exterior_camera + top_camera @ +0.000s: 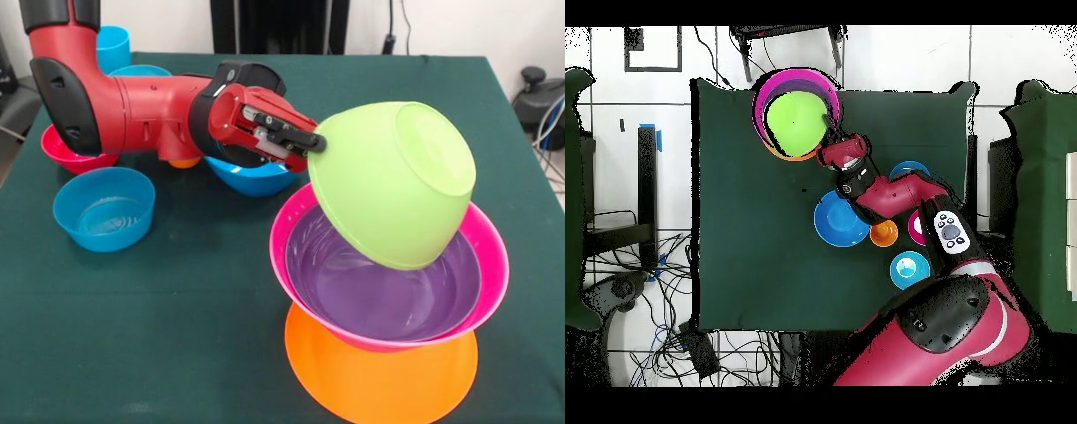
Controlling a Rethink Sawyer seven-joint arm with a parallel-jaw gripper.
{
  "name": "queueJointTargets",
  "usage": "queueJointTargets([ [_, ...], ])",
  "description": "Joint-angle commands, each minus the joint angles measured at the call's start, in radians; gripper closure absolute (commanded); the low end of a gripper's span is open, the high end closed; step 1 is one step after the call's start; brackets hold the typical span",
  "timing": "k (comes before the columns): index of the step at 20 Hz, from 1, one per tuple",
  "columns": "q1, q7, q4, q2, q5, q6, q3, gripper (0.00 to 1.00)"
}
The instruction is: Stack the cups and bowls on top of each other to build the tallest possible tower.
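Green bowl tilted above purple bowl, rim clamped in the jaws

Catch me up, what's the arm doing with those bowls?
The gripper holds the green bowl by its rim, tilted on its side over the tower: purple bowl nested in the pink bowl, on the upturned orange bowl. The green bowl looks to rest against the purple one but is not seated. The other bowls, including a small blue bowl, sit unstacked near the arm.
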Motion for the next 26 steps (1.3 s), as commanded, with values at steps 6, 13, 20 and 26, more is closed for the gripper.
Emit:
queueJointTargets([
  [6, 0.010, 0.079, -0.128, 0.018, -0.067, 0.024, -0.032, 1.00],
  [13, 0.022, 0.080, -0.169, 0.041, -0.071, 0.020, -0.034, 1.00],
  [20, 0.028, 0.076, -0.177, 0.043, -0.055, 0.025, -0.040, 1.00],
  [26, 0.045, 0.067, -0.187, 0.041, -0.026, 0.051, -0.029, 1.00],
])
